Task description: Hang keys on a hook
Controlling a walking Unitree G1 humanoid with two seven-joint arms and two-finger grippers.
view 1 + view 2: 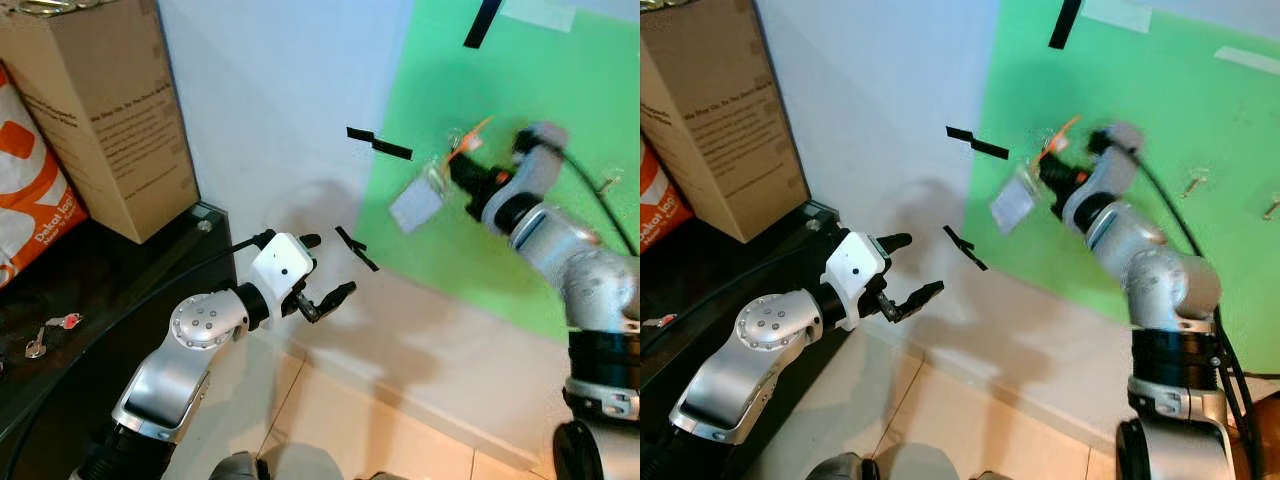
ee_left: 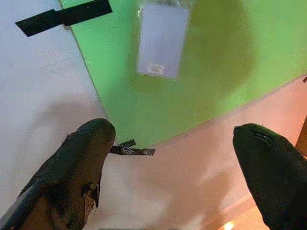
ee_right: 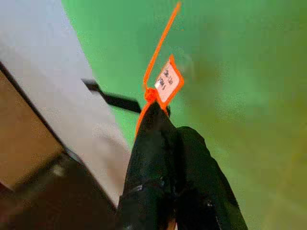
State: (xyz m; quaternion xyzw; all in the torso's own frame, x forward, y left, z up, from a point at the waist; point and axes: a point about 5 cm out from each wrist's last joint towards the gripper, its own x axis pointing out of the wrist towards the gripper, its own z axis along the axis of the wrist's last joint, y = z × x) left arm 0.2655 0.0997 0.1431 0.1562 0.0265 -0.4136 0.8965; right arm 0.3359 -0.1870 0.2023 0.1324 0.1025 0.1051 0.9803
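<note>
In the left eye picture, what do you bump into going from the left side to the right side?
Orange bag → cardboard box → left hand → grey card → right hand.

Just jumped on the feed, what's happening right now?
The right gripper is raised against the green wall panel, shut on the key set by its orange tag, with a pale card dangling below. Hooks sit further right on the panel. The left gripper hovers open and empty near the wall.
</note>
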